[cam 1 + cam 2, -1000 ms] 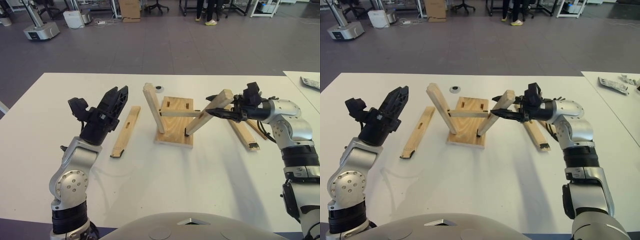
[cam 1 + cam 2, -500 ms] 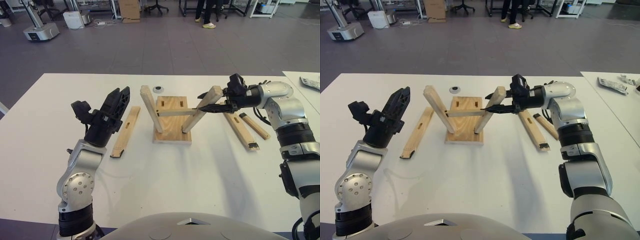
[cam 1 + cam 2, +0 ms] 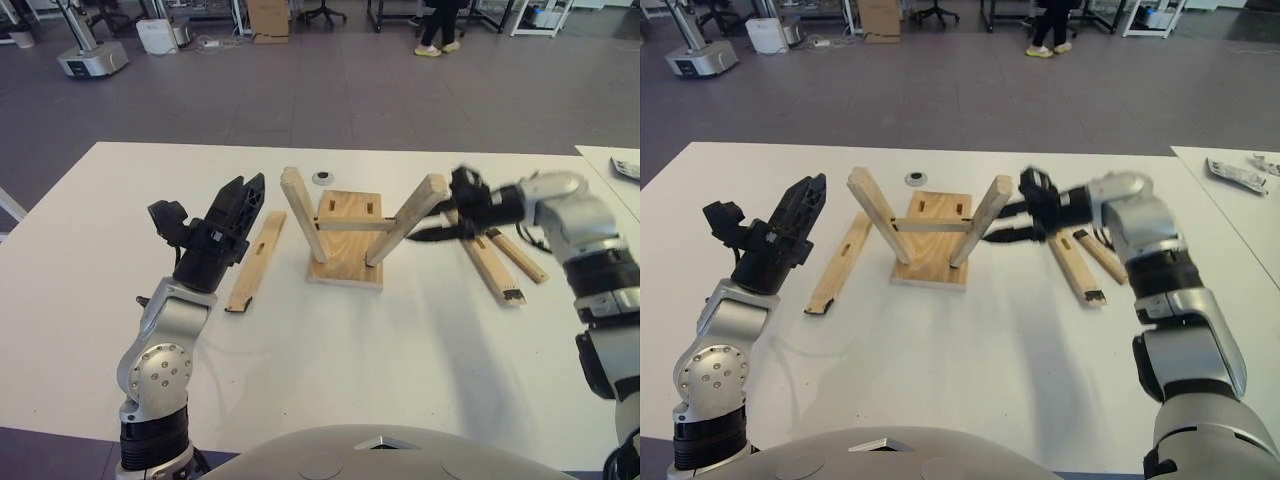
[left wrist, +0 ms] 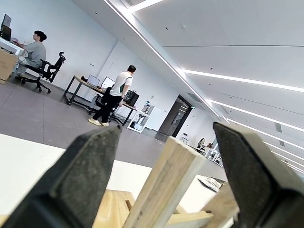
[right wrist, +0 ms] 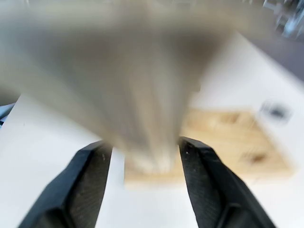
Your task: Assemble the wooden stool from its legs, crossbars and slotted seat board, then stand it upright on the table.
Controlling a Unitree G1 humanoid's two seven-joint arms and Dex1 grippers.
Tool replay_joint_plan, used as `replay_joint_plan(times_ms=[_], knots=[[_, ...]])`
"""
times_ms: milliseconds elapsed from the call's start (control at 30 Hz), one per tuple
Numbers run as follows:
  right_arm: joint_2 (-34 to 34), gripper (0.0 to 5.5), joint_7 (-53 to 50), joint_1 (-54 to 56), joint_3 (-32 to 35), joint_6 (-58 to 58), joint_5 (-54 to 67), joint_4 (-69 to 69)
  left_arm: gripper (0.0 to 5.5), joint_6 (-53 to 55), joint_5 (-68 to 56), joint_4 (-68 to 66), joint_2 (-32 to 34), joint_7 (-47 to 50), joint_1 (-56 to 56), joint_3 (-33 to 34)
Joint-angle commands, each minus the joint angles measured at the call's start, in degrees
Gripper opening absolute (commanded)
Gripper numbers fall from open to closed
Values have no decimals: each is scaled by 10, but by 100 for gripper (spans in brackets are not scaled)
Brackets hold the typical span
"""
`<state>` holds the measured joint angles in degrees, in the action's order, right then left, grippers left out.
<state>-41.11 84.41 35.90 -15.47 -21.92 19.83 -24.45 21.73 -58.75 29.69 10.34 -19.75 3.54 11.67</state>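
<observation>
Left gripper (image 3: 247,184) spread, empty, nine o'clock of the seat board (image 3: 345,266); right gripper (image 3: 998,224) blurred at the three o'clock leg (image 3: 405,220), grip unclear.

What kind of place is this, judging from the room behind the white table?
Probably a robotics laboratory or an open workshop. A white robot base stands on the wide grey floor, a black office chair and a desk stand farther back, and long strip lights cross the ceiling.

Both head eyes look down over the table (image 3: 300,340); wrist cameras face out between their fingers (image 4: 90,180), close to legs (image 4: 166,190).
</observation>
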Motion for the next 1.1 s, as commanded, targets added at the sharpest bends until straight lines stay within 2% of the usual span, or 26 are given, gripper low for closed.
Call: replay_joint_plan(times_ms=[33, 100, 233, 333, 433, 567, 700, 867, 1000, 1100], knots=[[4, 327, -2, 46, 26, 21, -12, -22, 357, -1, 6, -6, 0, -1, -13, -4], [4, 354, 6, 57, 38, 15, -9, -33, 357, -1, 6, -9, 1, -3, -14, -5], [-18, 354, 27, 25, 62, -6, 4, -2, 357, 1, 14, -15, 10, -12, -33, -11], [-37, 354, 18, -20, 127, -98, 86, 104, 357, 3, 21, -38, 3, -21, -83, -29], [-25, 354, -42, -67, 195, -196, 177, 221, 357, 5, 29, -43, -21, -26, -98, -69], [11, 354, -125, -86, 241, -241, 231, 274, 357, 3, 38, -43, -40, -29, -88, -95], [42, 354, -189, -86, 254, -223, 228, 275, 357, 2, 40, -32, -44, -24, -77, -105], [26, 354, -202, -96, 246, -164, 181, 233, 357, 9, 27, -11, -42, -15, -58, -104], [24, 354, -226, -61, 267, -103, 150, 175, 357, 11, 16, 16, -50, -1, -36, -103], [49, 354, -265, -29, 285, -82, 158, 183, 357, 10, 14, 23, -54, 6, -30, -106]])
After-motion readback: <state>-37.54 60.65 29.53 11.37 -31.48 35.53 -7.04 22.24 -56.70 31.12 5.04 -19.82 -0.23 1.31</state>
